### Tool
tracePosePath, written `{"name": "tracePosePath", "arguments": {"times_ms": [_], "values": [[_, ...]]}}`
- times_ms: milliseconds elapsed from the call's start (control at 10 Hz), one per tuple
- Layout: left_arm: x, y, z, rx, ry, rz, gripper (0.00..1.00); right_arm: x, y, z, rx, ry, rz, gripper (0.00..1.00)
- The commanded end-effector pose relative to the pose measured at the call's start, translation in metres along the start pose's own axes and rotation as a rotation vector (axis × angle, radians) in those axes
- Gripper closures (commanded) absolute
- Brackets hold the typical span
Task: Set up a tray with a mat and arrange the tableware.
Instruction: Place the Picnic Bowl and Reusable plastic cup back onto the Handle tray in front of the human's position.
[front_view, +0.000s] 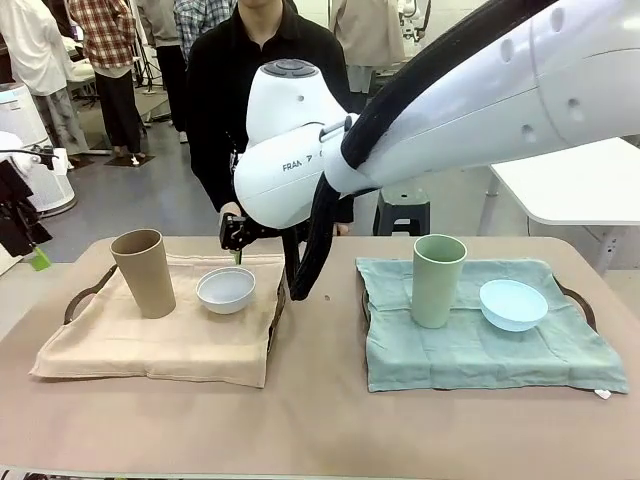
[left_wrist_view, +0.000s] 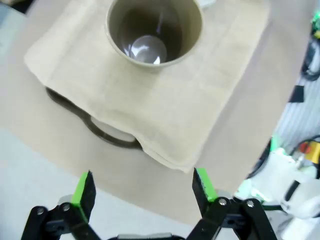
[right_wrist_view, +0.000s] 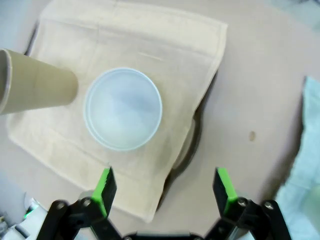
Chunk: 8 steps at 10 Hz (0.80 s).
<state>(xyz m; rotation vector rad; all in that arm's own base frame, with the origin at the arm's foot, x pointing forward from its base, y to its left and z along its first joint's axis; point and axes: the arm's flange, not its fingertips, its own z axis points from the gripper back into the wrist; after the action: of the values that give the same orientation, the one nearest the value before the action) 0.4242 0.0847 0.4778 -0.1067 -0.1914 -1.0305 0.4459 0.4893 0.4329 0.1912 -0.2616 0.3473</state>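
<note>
With the white bowl sitting on the beige mat beside the tan tumbler, the right gripper is hovering above it, released and empty, suggesting placement is finishing and withdrawal is coming next.

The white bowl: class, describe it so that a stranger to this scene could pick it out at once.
Find the beige mat on the robot's left half of the table. The white bowl sits there beside the tan tumbler; the other bowl is light blue, on the green mat.
</note>
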Motion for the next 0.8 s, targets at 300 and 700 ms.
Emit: {"name": "tracePosePath", "arguments": {"times_ms": [300,700], "values": [[0.037,-0.070,0.060,-0.053,-0.124,0.173,0.00,-0.051,-0.006,0.094,-0.126,-0.043,-0.091,0.00],[0.064,-0.083,0.087,0.181,-0.068,0.234,0.00,-0.063,-0.008,0.123,-0.212,0.031,-0.116,0.00]]}}
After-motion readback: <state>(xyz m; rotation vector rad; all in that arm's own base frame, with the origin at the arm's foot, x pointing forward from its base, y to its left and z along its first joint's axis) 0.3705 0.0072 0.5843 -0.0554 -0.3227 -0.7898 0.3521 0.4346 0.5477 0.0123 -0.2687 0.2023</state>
